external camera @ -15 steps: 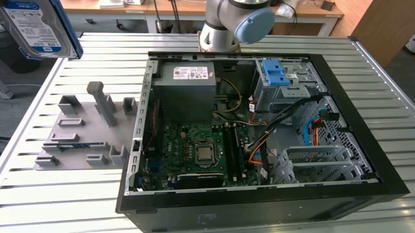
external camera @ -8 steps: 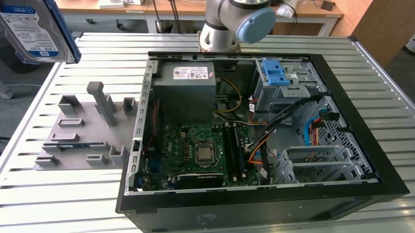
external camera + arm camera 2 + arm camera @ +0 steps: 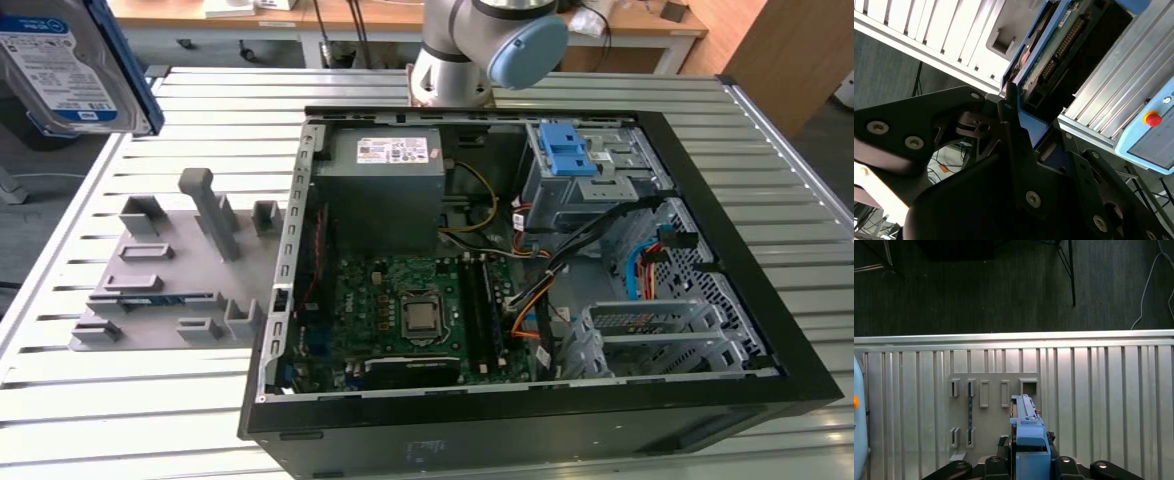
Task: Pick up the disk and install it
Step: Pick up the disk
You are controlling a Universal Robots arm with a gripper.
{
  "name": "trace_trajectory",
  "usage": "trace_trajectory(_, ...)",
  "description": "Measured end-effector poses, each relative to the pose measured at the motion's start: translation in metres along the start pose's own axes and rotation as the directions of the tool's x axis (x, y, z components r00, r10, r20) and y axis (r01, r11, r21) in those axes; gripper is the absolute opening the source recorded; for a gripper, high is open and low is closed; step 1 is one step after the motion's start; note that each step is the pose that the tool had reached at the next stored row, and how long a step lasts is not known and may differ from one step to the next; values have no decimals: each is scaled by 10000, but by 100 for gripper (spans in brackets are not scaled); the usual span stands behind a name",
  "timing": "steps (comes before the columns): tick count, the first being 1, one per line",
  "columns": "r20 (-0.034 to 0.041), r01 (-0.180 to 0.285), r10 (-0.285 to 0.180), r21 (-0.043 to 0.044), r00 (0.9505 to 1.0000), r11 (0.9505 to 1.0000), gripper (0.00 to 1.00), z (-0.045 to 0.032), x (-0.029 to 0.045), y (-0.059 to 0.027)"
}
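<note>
The disk (image 3: 74, 65), silver with a white-and-blue label and a blue carrier bracket, hangs in the air at the exterior view's upper left, above the table's edge. In the second wrist view my gripper (image 3: 1016, 107) is shut on the disk (image 3: 1054, 55), with a dark finger (image 3: 1010, 120) pressed against the blue bracket. In the first wrist view the disk (image 3: 1026, 432) stands edge-on, rising from my gripper (image 3: 1026, 465) over the grey fixture (image 3: 994, 405).
An open black computer case (image 3: 721, 230) lies on the slatted metal table (image 3: 80, 400), holding a grey power-supply box (image 3: 387, 180) and a metal cage with blue latches (image 3: 581, 160). A grey fixture (image 3: 174, 275) lies beside the case. The arm's base (image 3: 467, 50) stands behind it.
</note>
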State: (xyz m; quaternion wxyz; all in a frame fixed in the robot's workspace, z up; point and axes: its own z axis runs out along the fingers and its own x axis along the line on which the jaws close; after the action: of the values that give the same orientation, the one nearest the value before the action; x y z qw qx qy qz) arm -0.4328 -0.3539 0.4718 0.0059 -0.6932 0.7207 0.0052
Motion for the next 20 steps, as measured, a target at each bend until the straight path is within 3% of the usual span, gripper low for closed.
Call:
trace_trajectory(11,0,1,-1,0,10000,10000,36,-210,-3,-1)
trace_trajectory(20,0,1,-1,0,10000,10000,36,-228,89,-4)
